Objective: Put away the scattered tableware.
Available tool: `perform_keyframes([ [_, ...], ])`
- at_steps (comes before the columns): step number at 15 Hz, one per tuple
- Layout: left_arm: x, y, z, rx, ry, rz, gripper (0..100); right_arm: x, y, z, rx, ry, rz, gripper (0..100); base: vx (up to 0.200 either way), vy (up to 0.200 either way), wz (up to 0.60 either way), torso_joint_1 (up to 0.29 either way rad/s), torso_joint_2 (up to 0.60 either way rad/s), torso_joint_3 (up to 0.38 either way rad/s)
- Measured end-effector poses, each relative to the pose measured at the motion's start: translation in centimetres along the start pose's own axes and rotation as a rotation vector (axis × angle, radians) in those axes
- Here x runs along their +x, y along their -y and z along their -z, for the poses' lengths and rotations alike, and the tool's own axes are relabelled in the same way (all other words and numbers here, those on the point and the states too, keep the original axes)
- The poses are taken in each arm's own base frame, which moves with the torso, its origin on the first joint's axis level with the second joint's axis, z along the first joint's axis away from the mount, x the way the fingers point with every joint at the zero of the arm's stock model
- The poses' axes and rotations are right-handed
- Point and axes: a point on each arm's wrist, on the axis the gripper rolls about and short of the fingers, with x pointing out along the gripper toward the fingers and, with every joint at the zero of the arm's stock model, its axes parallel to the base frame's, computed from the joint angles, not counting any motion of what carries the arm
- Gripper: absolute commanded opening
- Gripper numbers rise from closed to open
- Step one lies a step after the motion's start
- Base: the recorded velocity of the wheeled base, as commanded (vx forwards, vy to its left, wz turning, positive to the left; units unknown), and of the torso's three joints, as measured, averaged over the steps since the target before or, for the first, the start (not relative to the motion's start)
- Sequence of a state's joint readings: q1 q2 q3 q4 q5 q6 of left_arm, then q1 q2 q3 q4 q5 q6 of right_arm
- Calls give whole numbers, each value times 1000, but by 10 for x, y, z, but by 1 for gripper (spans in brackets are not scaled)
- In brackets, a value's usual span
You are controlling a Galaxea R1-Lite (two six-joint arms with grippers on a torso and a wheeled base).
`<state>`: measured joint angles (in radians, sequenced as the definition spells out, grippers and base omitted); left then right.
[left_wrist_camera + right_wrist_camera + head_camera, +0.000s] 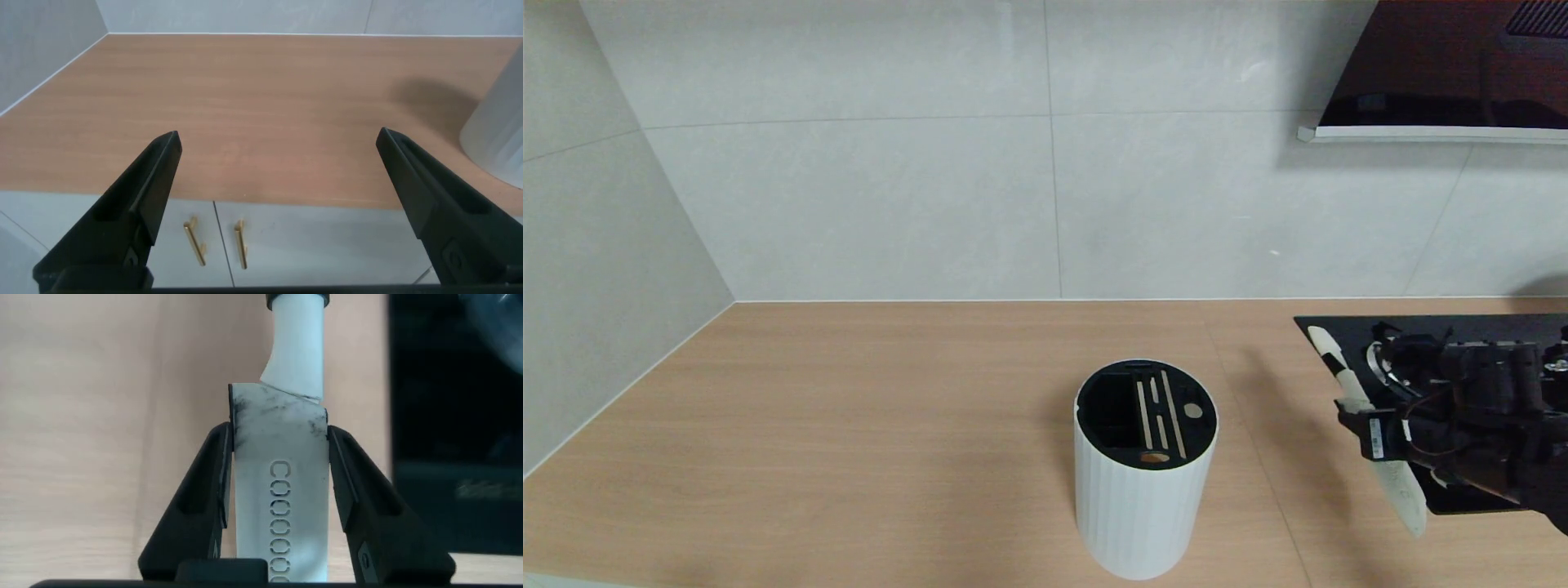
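A white knife [1401, 492] with a white handle is held flat above the counter, across the left edge of the black cooktop [1421, 325]. My right gripper [1364, 420] is shut on it near where blade meets handle; the right wrist view shows the knife [282, 482] pinched between both fingers [204, 490]. A white ribbed utensil holder [1143, 498] with a black slotted top stands upright on the wooden counter, left of the knife. My left gripper [278, 143] hangs open over the counter's front edge, with the holder [498, 122] off to one side.
Tiled walls close the counter [890, 408] at the back and left. A dark range hood [1445, 73] hangs at the upper right. The left wrist view shows cabinet doors with gold handles [239, 243] below the counter edge.
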<state>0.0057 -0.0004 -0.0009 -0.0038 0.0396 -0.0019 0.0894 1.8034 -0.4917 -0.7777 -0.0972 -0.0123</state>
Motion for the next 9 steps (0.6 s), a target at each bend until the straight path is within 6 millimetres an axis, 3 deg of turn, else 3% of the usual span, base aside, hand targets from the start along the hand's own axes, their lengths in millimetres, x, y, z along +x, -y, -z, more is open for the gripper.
perform_keyframes([
  [2,-4,0,-13,0,37,28,100,-17,2,-26,10,119,0,0,0,0,0,0,0,0],
  [5,-9,3,-48,16,34,154,100,-37,3,-68,-15,272,5,0,0,0,0,0,0,0],
  [7,2,5,-78,25,-23,234,100,-43,2,-87,-30,312,5,0,0,0,0,0,0,0],
  [9,26,8,-123,25,-66,317,100,-49,-6,-102,-37,357,-19,0,0,0,0,0,0,0],
])
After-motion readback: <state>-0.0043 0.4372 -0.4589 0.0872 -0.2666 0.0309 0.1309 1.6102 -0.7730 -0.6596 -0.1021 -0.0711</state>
